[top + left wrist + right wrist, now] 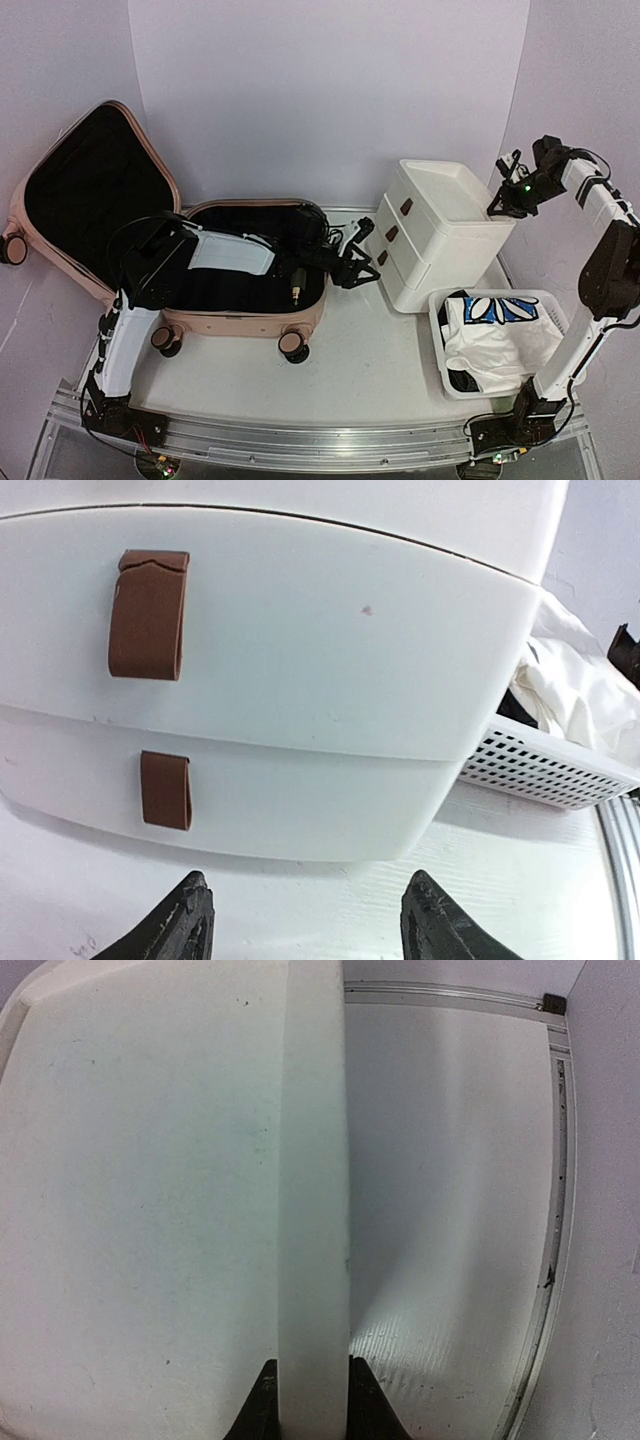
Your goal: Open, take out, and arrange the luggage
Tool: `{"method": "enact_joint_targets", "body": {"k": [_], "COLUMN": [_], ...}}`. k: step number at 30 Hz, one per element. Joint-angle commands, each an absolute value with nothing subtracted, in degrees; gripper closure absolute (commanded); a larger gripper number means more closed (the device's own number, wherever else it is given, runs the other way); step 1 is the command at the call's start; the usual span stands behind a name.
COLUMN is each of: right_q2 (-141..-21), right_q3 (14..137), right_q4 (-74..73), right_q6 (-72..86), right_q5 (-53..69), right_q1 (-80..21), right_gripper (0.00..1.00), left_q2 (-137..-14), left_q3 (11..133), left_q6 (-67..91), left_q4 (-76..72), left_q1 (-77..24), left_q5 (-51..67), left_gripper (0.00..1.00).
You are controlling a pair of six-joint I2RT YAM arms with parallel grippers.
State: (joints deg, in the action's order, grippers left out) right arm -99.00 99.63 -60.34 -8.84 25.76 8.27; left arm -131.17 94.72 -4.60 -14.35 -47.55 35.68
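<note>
From the top camera, the luggage [230, 295] is seen lying open on the left half of the worktop [380, 360]. Its lid is raised toward the left edge with the black lining exposed, while the base is laid flat with its casters [292, 347] turned toward the near edge. The left arm is stretched across the open base. The left gripper [368, 270] is held just past the luggage's right end, close to the front of the white drawer unit [440, 240], which is stood toward the far right. A white perforated basket [435, 320] is set at the near right corner, just in front of the unit, with a white and blue cloth [500, 330] heaped inside. The right gripper [505, 200] is perched at the right rim of the unit's open top.

Over to the left wrist camera: the black fingers [190, 920] are seen spread apart at the bottom of the view. Only bare worktop [520, 860] is seen between them, and nothing is gripped. Two drawer fronts with brown handles [148, 615] are faced directly, and the basket [540, 765] and the cloth [570, 680] are glimpsed to the right.

Now the right wrist camera: a thin white wall of the drawer unit [312, 1160] is seen running straight down between the fingers [262, 1405]. It is pinched from both sides, the gripper nearly closed upon it. Worktop [450, 1160] is shown to the right of that wall.
</note>
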Motion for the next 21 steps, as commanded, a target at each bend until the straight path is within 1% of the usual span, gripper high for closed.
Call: {"method": "enact_joint_targets", "body": {"k": [1, 10, 15, 21], "right_q2": [-100.0, -99.8, -99.4, -98.9], "right_q3": [101.0, 101.1, 101.3, 102.4], "right_q4": [-60.3, -60.1, -60.1, -60.0], "right_q6": [-6.8, -5.6, -5.1, -5.6], "right_q5": [34.8, 36.7, 37.6, 37.4], "right_q1": [8.1, 8.1, 8.0, 8.1], "right_gripper": [1.0, 1.0, 1.0, 1.0], "left_q2": [-134.0, -139.4, -140.3, -140.4], "left_q3": [96.5, 104.6, 107.1, 109.6], "left_q6": [-8.2, -7.7, -5.8, -4.0], "left_q4": [-21.4, -21.0, -17.9, -10.9], "left_q1": [-47.9, -47.9, -48.1, -48.3], "left_q5": [32.8, 24.5, 22.8, 24.2], "left_gripper": [0.35, 0.32, 0.33, 0.35]}}
